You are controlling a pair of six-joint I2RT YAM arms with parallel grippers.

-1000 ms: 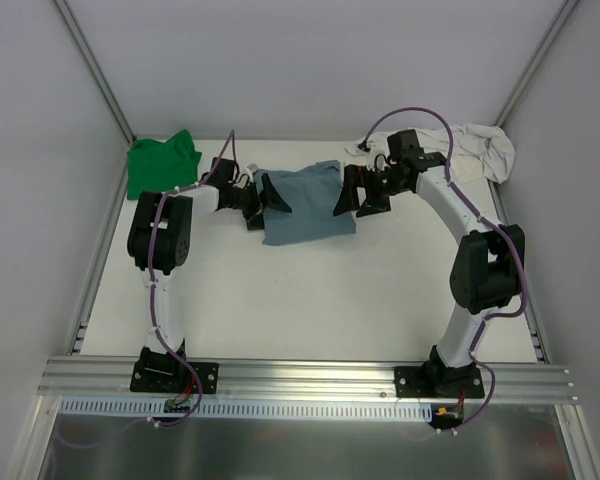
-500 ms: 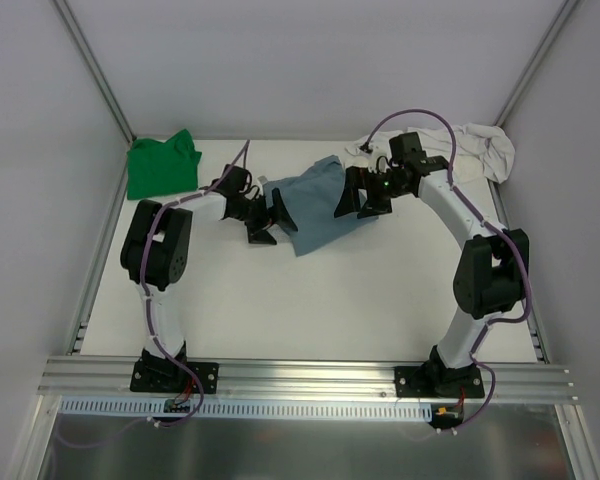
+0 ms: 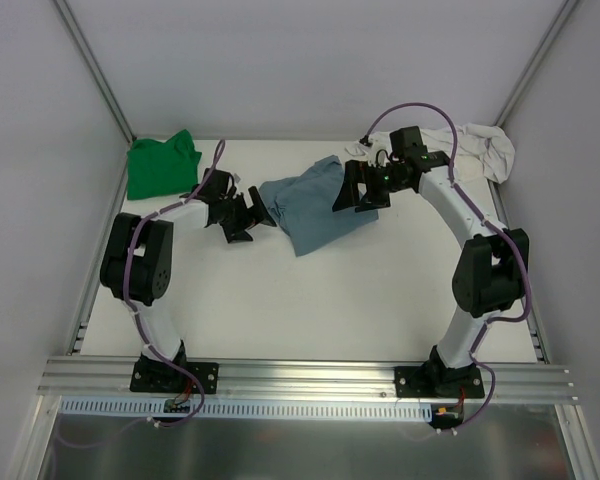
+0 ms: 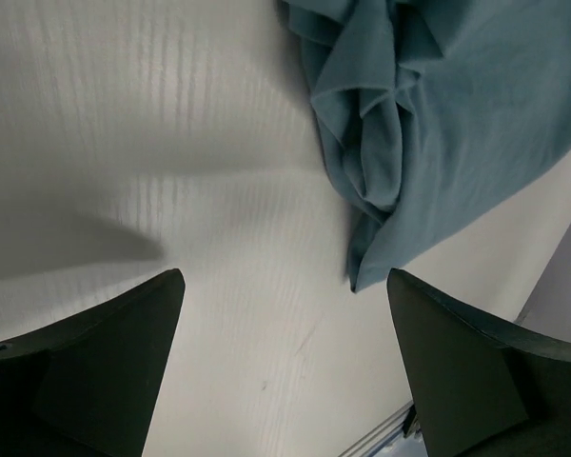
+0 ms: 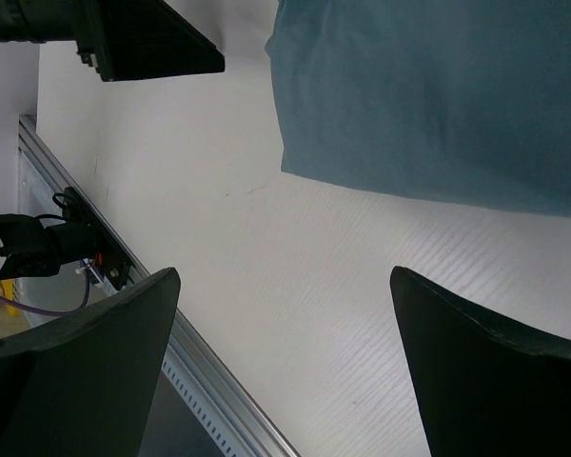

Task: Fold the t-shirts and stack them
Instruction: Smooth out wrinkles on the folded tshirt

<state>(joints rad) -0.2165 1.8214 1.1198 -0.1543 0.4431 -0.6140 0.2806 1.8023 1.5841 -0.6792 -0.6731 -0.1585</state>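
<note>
The left jaws stand wide apart with nothing between them, low over the bare surface [image 3: 310, 300] just left of the slate-blue t-shirt [image 3: 315, 205]. The right jaws are spread fully, also empty, at that shirt's right edge. The shirt lies rumpled toward the back of the surface, with open room from its near side to the rail [image 3: 310, 375]. The green t-shirt [image 3: 162, 165] is folded in the back left corner, and the cream t-shirt [image 3: 480, 150] is bunched in the back right. The left wrist view shows the blue shirt's puckered folds. The right wrist view shows a flat, straight hem.
</note>
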